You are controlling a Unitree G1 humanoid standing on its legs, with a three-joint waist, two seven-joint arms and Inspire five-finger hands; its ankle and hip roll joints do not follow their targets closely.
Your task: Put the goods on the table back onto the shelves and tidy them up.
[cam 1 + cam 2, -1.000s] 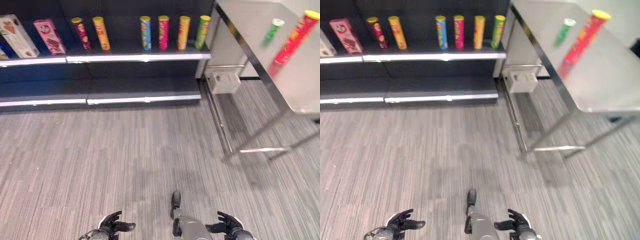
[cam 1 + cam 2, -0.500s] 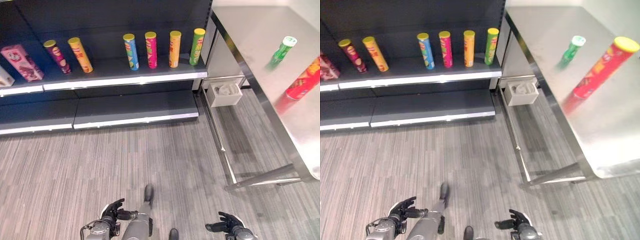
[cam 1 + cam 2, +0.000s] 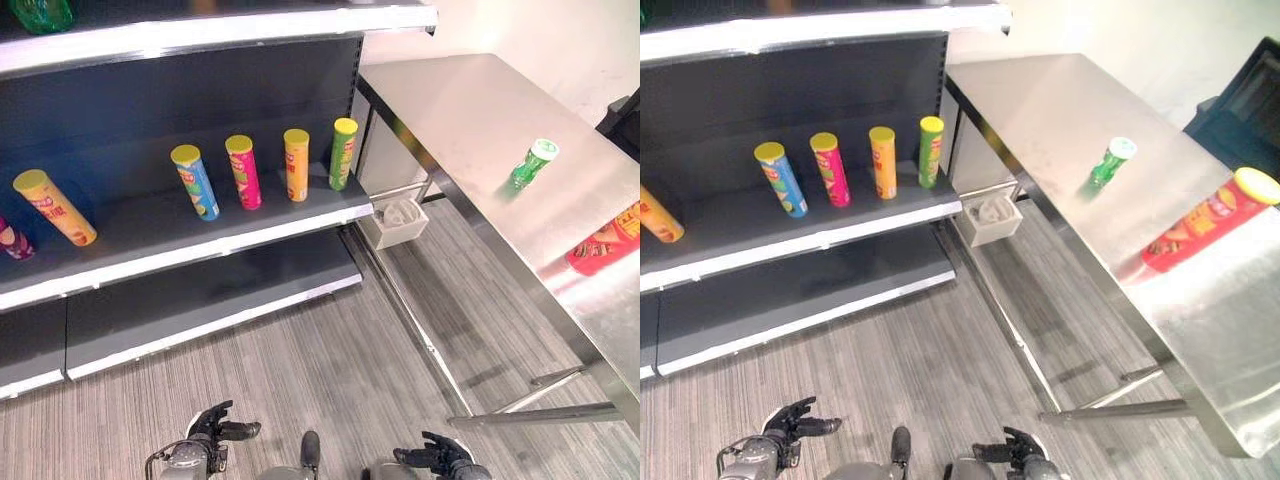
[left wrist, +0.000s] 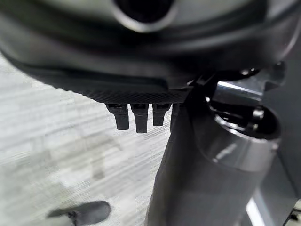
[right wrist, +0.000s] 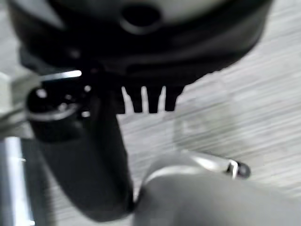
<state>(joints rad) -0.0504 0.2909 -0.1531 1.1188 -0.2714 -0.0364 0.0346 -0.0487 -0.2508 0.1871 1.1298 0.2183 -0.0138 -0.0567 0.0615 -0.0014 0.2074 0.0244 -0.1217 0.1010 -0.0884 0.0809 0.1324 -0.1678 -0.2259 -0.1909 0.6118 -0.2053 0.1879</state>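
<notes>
A steel worktop (image 3: 1060, 110) is seen at two o'clock, beside dark shelves (image 3: 150, 225) at eleven o'clock. Two goods are left on the worktop: a green bottle (image 3: 1106, 163) with a white cap, standing near its middle, and a red can (image 3: 1205, 220) with a yellow lid, standing upright at three o'clock, well apart from the bottle. On the middle shelf four cans are lined up upright: a blue can (image 3: 194, 181), a pink can (image 3: 242, 171), an orange can (image 3: 296, 164) and a green can (image 3: 342, 153). A yellow can (image 3: 54, 207) stands upright further along at nine o'clock. A white box (image 3: 399, 218) is placed on the floor between shelves and worktop. The left hand (image 3: 210, 430) is held low at seven o'clock, the right hand (image 3: 435, 458) at five o'clock; both sets of fingers are spread loosely and nothing is held in either.
</notes>
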